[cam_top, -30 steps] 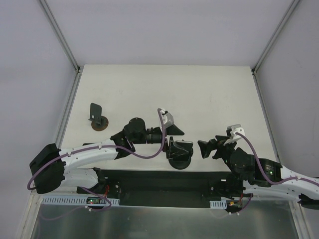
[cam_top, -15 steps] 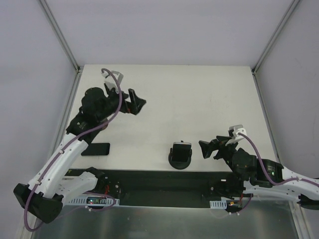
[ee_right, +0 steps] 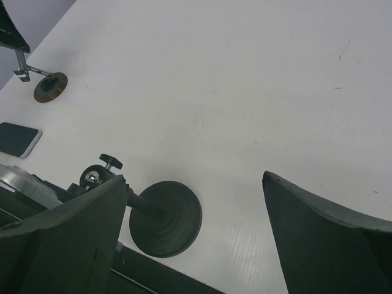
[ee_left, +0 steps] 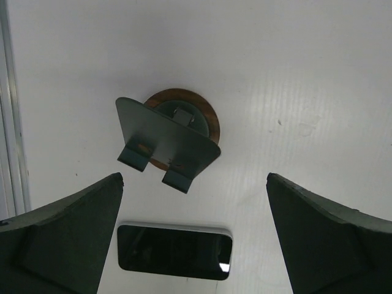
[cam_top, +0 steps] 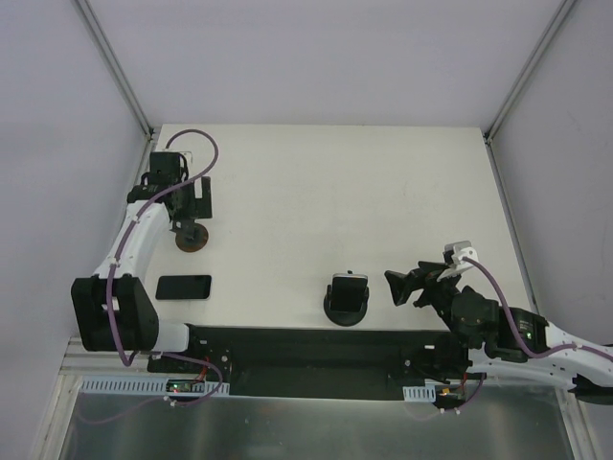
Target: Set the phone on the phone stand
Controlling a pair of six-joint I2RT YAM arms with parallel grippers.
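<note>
Top view: the phone (cam_top: 184,287) lies flat on the table, near the empty brown-based stand (cam_top: 191,233). The left gripper (cam_top: 190,196) hovers over that stand. The black stand (cam_top: 346,299) seems to carry another phone.
Left wrist: fingers spread, nothing held.
Right wrist: the right gripper (ee_right: 195,177) gapes empty.
Remaining: grasping, lifting, seating.

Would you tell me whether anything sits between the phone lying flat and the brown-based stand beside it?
Nothing visible does: the phone lies on bare table right beside the empty stand, with the open left gripper hovering above both.
</note>
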